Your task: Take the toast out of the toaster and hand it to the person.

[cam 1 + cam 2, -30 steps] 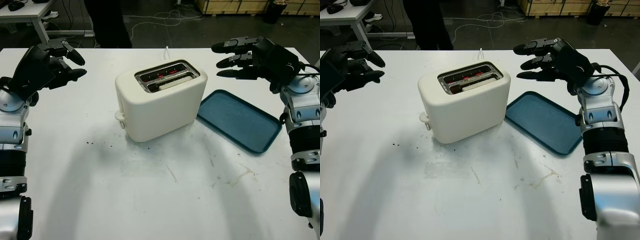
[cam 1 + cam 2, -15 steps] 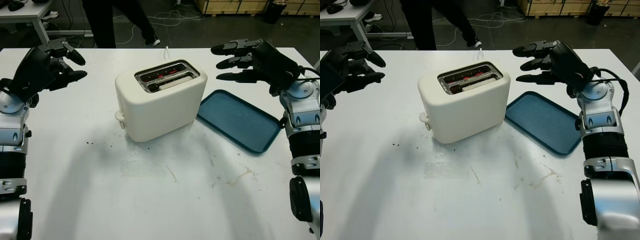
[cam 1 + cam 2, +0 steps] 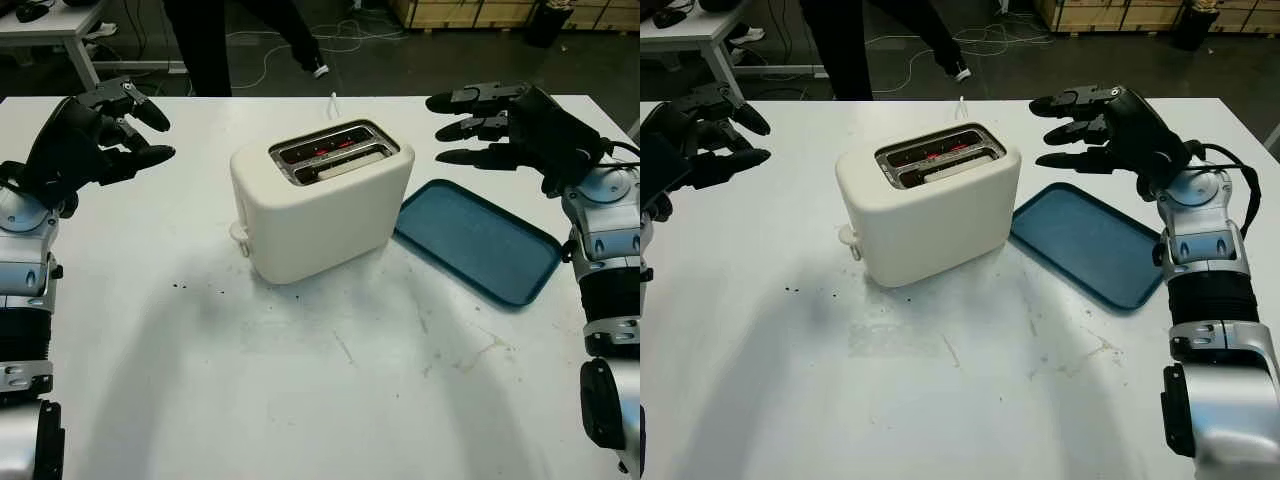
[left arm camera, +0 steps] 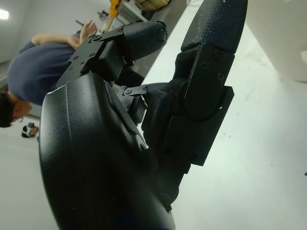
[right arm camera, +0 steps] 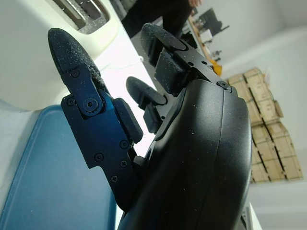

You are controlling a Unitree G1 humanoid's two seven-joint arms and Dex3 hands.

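**Both hands up and empty, toast still down in the slot**

At the middle of the white table [image 3: 300,400] stands the cream toaster [image 3: 320,205], and your toast [image 3: 345,164] sits low in its nearer slot, only its pale top edge showing; the farther slot glows red. Your left hand [image 3: 95,130] hovers well left of the toaster, open and holding nothing. Your right hand [image 3: 500,125] hovers to the right, above the far end of the blue tray [image 3: 480,240], also open and empty.

Over the last second, your right hand has drifted slightly rightward and away from the toaster, while your left has barely moved. The person [image 3: 215,40] beyond the far edge has shifted, one leg now lifted in a step. By my reading, the reach has not begun, and the receiver is not yet settled.

You have open table on all but the right side of the toaster, with free air above the slots. The tray lies just beside the toaster's right side, so come down from above. A white cord [image 3: 333,100] trails off the far edge.
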